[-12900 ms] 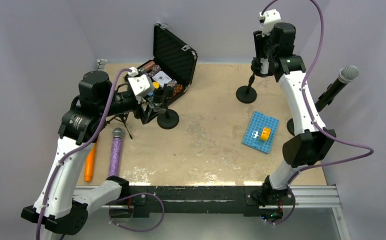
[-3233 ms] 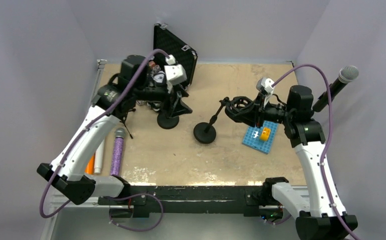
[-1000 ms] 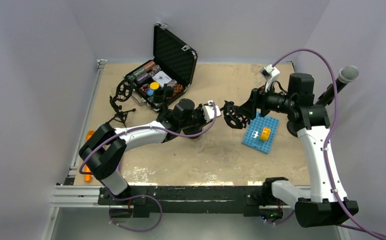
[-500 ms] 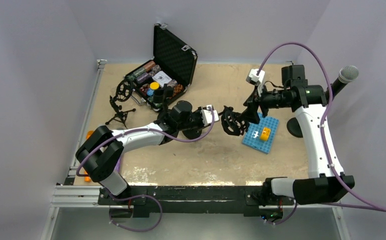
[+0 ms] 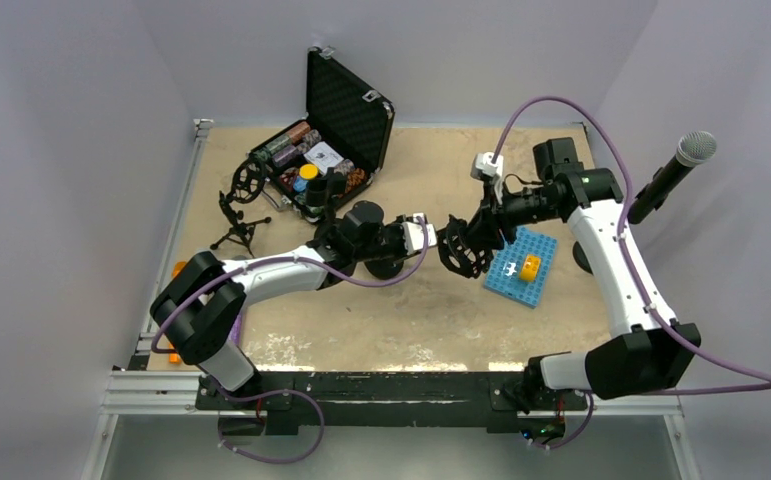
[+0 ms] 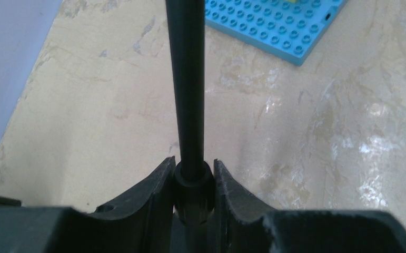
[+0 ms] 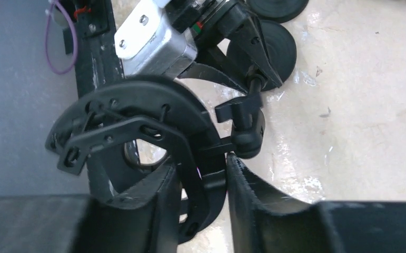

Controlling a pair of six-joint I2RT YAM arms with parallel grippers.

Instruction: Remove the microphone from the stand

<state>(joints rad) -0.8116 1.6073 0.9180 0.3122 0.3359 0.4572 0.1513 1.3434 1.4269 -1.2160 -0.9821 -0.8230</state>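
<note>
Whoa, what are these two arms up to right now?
The left gripper is clamped on the pole of a small black stand. The right gripper grips the ring-shaped holder at its top. That ring looks empty; a microphone pokes up at the right edge.

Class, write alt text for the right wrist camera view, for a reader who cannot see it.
The right gripper is closed on the rim of a black ring-shaped shock mount of a microphone stand. Beyond it, the left gripper holds the same stand, above a beige table with a round black base.
</note>
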